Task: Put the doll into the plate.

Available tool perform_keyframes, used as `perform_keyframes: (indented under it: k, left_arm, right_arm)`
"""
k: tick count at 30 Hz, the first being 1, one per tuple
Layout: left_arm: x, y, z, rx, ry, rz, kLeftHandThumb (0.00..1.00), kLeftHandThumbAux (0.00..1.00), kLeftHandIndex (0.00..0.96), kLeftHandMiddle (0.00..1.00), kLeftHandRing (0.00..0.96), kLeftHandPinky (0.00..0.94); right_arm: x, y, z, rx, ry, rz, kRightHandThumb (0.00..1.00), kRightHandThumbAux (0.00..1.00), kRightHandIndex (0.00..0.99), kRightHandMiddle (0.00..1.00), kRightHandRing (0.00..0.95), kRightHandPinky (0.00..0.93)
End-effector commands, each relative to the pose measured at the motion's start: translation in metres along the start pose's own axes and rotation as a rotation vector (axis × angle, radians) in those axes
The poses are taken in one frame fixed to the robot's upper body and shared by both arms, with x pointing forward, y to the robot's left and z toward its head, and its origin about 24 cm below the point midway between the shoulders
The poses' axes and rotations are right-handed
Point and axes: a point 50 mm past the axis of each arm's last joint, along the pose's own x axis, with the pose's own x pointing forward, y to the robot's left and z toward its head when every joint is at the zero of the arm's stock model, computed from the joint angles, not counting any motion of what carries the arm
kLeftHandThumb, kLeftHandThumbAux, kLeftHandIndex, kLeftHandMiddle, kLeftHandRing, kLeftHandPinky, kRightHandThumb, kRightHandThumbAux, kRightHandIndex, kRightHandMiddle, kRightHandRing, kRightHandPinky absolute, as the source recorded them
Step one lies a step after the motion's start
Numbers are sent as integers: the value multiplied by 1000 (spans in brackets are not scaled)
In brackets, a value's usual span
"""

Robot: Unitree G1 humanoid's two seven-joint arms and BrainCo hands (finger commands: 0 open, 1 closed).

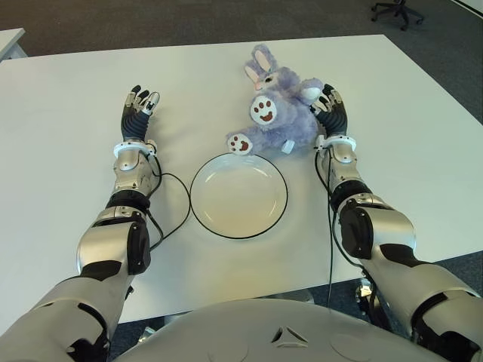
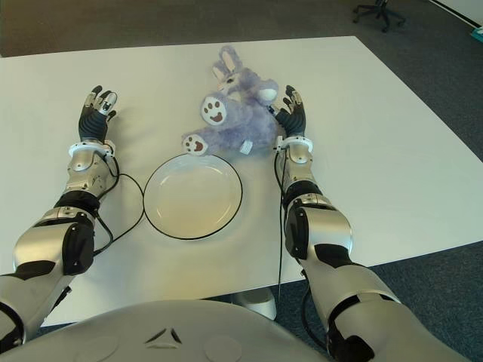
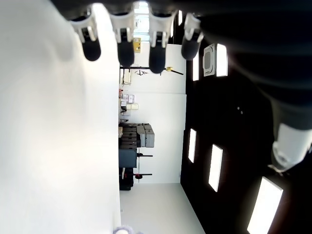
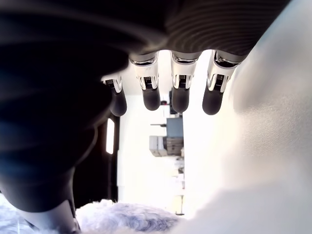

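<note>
A lavender plush rabbit doll (image 1: pixel 281 111) lies on its back on the white table (image 1: pixel 68 151), its paws just past the far rim of a white plate (image 1: pixel 238 195) with a dark edge. My right hand (image 1: pixel 332 109) shows just above the table beside the doll's right side, fingers (image 4: pixel 151 92) straight and holding nothing, with lavender fur (image 4: pixel 126 217) close to the palm. My left hand (image 1: pixel 139 108) shows to the left of the plate, well apart from it, its fingers (image 3: pixel 126 46) spread and holding nothing.
Black cables (image 1: pixel 172 219) run from both wrists along the table toward its near edge. An office chair (image 1: pixel 398 11) stands on the dark floor beyond the far right corner. Another table's corner (image 1: pixel 10 41) shows at far left.
</note>
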Motion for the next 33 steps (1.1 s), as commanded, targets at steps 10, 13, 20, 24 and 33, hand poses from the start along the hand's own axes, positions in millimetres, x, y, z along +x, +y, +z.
perform_keyframes:
  k: [10,13,20,24,33]
  left_arm:
    - [-23,5,-41,2,171,23,0,519,38,131,90,0]
    - [-23,6,-41,1,172,24,0,520,38,133,92,0]
    - [-23,6,-42,-3,172,28,0,530,43,148,104,0]
    - [-23,6,-41,-3,172,30,0,529,41,147,106,9]
    - [-23,6,-41,5,170,35,0,519,44,156,114,7]
  right_arm:
    - [-15,-10,-27,14,94,-13,161,758,88,66,56,91]
    - [-13,-10,-24,16,79,-10,169,762,86,65,56,86]
    - [-11,-12,-19,25,55,-10,164,773,74,60,55,82]
    - [-8,-13,-14,39,34,-16,175,783,74,61,57,90]
    - [-7,-13,-9,61,-6,-15,198,781,57,60,64,96]
